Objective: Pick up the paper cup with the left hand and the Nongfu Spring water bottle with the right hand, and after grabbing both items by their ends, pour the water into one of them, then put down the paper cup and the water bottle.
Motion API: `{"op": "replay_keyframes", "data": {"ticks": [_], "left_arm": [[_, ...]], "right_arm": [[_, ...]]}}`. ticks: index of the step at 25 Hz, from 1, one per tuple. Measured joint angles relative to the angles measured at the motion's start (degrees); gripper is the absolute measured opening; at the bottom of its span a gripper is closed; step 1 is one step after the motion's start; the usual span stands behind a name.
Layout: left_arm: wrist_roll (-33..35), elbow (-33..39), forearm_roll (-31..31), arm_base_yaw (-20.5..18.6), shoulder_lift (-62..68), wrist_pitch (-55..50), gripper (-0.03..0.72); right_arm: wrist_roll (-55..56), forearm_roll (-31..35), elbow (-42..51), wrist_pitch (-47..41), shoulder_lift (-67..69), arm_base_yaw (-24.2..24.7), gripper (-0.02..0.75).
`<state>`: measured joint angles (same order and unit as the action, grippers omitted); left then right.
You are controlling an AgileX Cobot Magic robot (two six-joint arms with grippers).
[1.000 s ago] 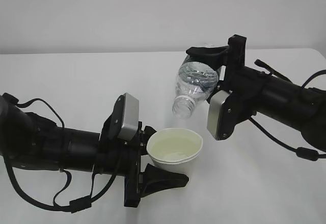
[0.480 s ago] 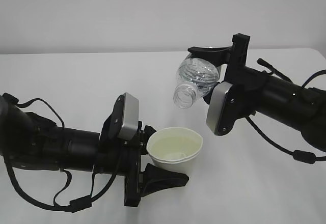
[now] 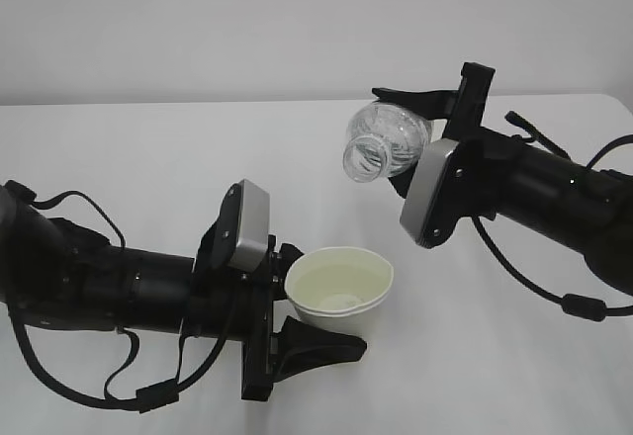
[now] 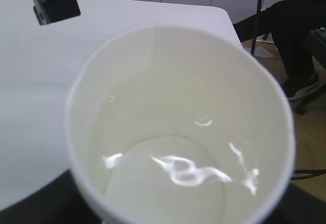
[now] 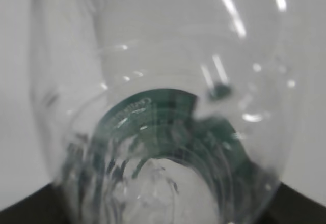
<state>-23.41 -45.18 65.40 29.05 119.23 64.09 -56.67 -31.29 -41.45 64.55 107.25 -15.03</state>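
At two o'clock the right hand (image 3: 420,124) is gripping the green-banded, unreadable bottle (image 3: 386,142); the left hand (image 3: 297,326) is clasping the water-filled paper cup (image 3: 339,292).

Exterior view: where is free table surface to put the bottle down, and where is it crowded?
Bare table lies behind the left arm, between it and the back wall, and also in front of the right arm, right of the paper cup. It is crowded in the middle, where the left pincer holds the cup below the water bottle in the right pincer.
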Motion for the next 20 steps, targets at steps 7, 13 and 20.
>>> {"op": "replay_keyframes", "data": {"ticks": [7,13,20], "left_arm": [[0.0,0.0,0.0,0.0,0.0,0.0,0.480],[0.0,0.0,0.0,0.0,0.0,0.0,0.480],[0.0,0.0,0.0,0.0,0.0,0.0,0.480]], "right_arm": [[6.3,1.3,0.0,0.0,0.0,0.0,0.445],[10.5,2.8,0.0,0.0,0.0,0.0,0.445],[17.9,3.8,0.0,0.0,0.0,0.0,0.445]]}}
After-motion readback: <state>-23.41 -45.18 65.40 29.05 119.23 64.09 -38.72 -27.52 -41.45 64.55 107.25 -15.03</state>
